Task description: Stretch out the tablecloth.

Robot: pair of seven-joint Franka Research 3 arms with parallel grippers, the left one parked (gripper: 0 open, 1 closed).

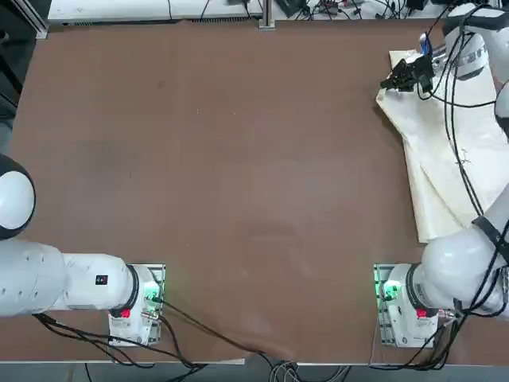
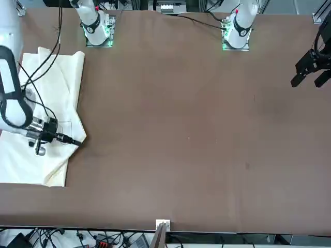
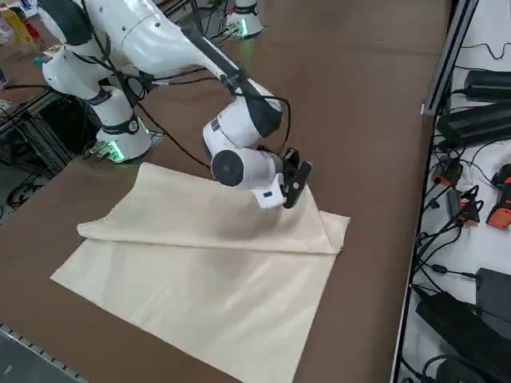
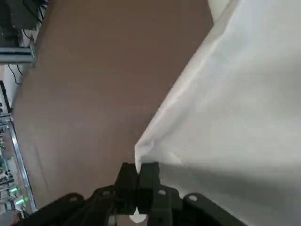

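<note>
Gripping the tablecloth (image 4: 244,108) corner, your right gripper (image 4: 138,176) is clamped shut on thin, limp, sheeny fabric; expect slippage.

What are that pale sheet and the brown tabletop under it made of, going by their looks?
The tablecloth looks like thin woven fabric, cream with a faint sheen: it folds over itself and shows soft creases. The right gripper, shut on its corner, lifts it into a limp peak. The table looks like a hard matte brown board or laminate, flat and faintly scuffed; which one is unclear.
</note>
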